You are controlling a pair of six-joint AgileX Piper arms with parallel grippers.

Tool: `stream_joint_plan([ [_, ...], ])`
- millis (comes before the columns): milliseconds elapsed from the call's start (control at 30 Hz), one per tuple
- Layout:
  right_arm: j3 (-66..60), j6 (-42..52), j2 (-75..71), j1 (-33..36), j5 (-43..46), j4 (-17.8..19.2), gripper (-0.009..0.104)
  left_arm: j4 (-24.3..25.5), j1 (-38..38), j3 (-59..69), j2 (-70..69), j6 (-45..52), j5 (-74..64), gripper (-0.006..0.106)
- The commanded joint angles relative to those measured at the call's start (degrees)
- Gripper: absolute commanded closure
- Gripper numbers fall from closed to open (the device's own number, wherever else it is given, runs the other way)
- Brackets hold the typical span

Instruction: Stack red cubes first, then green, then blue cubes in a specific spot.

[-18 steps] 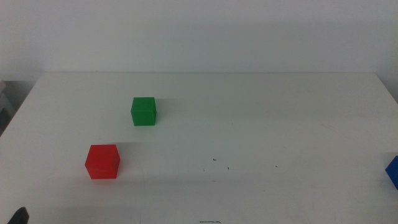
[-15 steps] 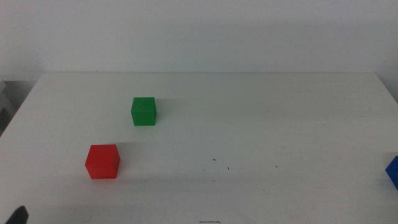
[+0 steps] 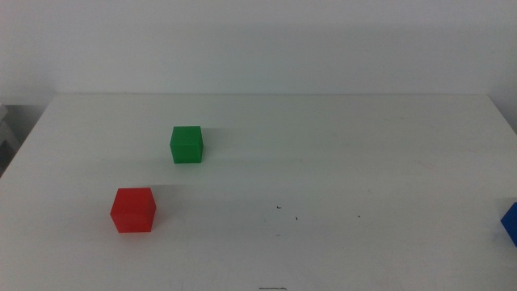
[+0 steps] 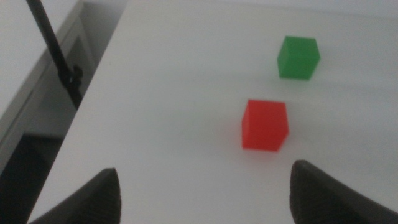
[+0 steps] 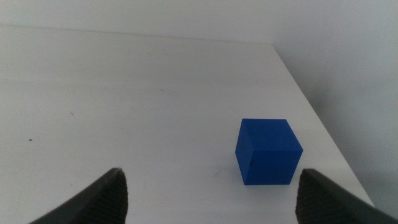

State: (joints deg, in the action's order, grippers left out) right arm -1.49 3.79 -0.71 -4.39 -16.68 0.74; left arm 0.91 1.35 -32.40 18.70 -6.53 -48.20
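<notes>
The red cube rests on the white table at the near left, and the green cube sits farther back and slightly right of it. At the right edge of the middle view only a sliver of the blue cube shows. Neither arm appears in the middle view. In the left wrist view my left gripper is open and empty, with the red cube ahead of it and the green cube beyond. In the right wrist view my right gripper is open, the blue cube just ahead, untouched.
The table's left edge runs close to the left gripper, with a dark stand and a lower surface beyond it. The blue cube lies close to the table's right edge. Small dark specks mark the tabletop.
A dark tip of the left gripper at the bottom left corner of the middle view has dropped out of sight. The cubes have not moved.
</notes>
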Motion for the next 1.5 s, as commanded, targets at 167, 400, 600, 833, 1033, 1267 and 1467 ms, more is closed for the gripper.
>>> stream_joint_plan([
  [167, 0.58, 0.57, -0.85, -0.46, 4.19, 0.43, 0.012, -2.84, -0.43, -21.29, 15.49, -0.28, -15.49, 0.008],
  [400, 0.58, 0.57, -0.85, -0.46, 4.19, 0.43, 0.012, -5.99, -0.43, -34.93, 28.02, -0.34, -27.03, 0.008],
  [600, 0.58, 0.57, -0.85, -0.46, 4.19, 0.43, 0.012, -7.16, -0.43, -39.36, 36.52, -0.16, -27.02, 0.008],
  [833, 0.58, 0.57, -0.85, -0.46, 4.19, 0.43, 0.012, -8.25, -0.43, -40.09, 47.36, -0.29, -26.96, 0.008],
  [1033, 0.58, 0.57, -0.85, -0.46, 4.19, 0.43, 0.012, -10.35, -0.43, -40.09, 54.21, 2.08, -24.64, 0.008],
  [1267, 0.58, 0.57, -0.85, -0.46, 4.19, 0.43, 0.012, -10.73, -2.2, -40.09, 60.44, 0.15, -22.86, 0.008],
  [1467, 0.58, 0.57, -0.85, -0.46, 4.19, 0.43, 0.012, -9.31, -5.87, -40.09, 65.95, -1.63, -21.33, 0.008],
])
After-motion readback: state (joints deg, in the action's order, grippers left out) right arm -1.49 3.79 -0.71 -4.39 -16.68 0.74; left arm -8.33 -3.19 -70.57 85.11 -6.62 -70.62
